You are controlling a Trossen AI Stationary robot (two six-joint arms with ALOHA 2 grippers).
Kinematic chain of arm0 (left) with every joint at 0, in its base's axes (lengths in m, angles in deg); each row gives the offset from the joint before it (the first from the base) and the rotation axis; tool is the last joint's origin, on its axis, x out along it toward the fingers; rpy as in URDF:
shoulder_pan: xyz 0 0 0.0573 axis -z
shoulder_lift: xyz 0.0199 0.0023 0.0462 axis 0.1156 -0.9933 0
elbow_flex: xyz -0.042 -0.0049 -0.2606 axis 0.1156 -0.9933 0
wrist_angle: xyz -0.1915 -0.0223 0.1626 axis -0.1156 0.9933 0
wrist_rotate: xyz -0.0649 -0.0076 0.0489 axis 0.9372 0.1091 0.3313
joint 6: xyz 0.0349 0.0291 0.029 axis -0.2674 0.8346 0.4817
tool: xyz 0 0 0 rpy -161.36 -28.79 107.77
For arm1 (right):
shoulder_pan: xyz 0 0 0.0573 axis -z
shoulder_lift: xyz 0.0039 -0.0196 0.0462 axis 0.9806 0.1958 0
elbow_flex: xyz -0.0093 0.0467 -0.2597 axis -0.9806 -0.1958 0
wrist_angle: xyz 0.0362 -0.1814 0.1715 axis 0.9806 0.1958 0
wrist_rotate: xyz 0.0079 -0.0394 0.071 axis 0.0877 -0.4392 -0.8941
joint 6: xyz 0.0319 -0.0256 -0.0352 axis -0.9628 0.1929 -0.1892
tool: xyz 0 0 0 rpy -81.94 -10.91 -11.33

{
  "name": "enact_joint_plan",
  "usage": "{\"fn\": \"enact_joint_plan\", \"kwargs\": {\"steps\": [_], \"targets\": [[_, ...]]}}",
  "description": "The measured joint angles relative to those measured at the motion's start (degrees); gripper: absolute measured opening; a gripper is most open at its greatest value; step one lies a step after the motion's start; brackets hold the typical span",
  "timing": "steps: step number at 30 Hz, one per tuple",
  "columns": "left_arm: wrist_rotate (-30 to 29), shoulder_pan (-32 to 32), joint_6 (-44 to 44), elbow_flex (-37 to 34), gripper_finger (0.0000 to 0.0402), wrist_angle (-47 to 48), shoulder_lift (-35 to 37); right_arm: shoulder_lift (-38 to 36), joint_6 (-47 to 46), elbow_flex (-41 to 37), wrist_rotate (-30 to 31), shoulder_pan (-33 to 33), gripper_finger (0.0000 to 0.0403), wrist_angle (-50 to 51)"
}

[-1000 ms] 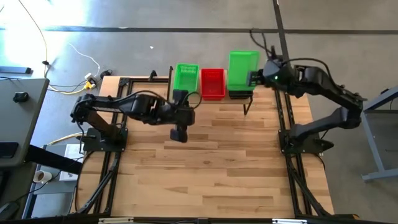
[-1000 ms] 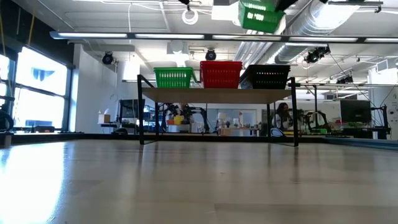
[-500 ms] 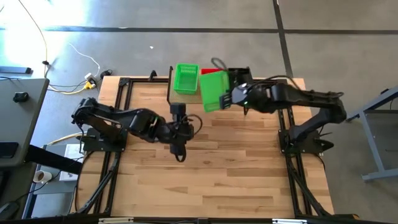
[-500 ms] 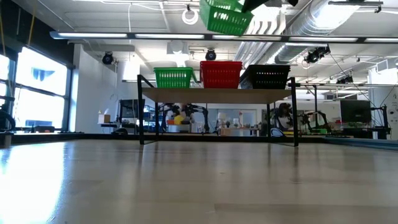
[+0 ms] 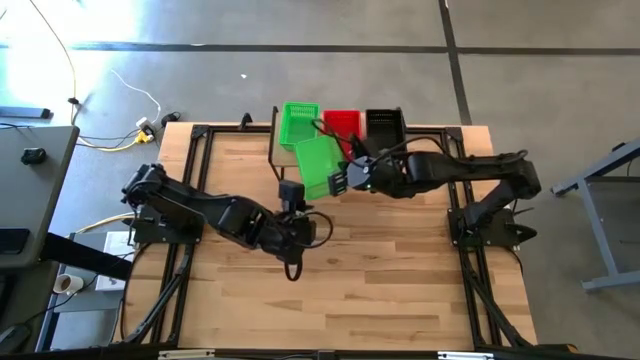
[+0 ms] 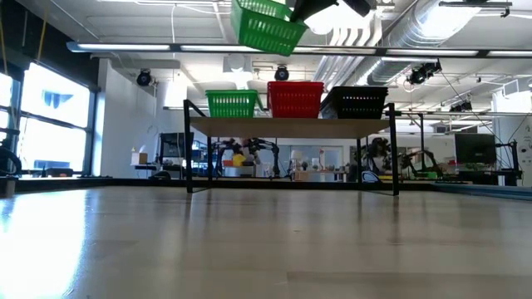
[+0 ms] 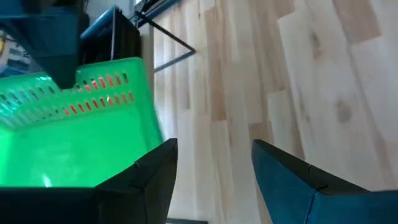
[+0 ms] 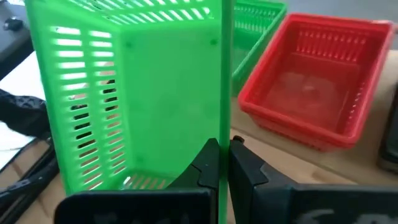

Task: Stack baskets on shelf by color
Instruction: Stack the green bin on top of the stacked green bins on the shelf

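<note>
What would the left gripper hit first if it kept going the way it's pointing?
Probably only the bare table: the left gripper, open, looks out over wood. The green basket held by the right gripper sits off to one side, though depth is unclear.

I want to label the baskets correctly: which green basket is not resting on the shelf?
The green basket held up by the right gripper, tilted above the table. The other green basket sits on the shelf beside the red one.

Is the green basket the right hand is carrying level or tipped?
Tipped. The carried green basket hangs slanted above the table, pinched by its rim in the right hand.
</note>
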Motion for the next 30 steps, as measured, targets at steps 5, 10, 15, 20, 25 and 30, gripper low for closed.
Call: {"fn": "enact_joint_plan", "kwargs": {"steps": [5,10,15,20,25,30], "targets": [[-3.0,0.0,-0.9,0.1,0.0197,-0.3,-1.4,0.6,1.1,0.0,-0.4,-0.8,0.0,-2.3],[-7.6,-0.2,-1.5,0.1,0.0197,0.2,-2.0,0.7,1.0,0.0,-1.6,-0.8,0.0,-3.2],[-8.0,-1.3,-2.2,0.0,0.0197,1.6,-2.3,0.7,1.1,0.0,-4.3,-1.4,0.0,-5.0],[-7.0,-2.5,-3.0,0.0,0.0197,2.1,-2.3,0.6,1.1,0.0,-5.0,-2.1,0.0,-6.6],[-7.8,-2.9,-3.3,0.0,0.0169,2.6,-2.3,0.2,1.1,0.0,-4.6,-2.6,0.0,-6.2],[-7.7,-2.9,-3.8,0.0,0.0101,3.3,-2.3,0.2,1.4,0.0,-4.7,-2.6,0.0,-6.3]]}}
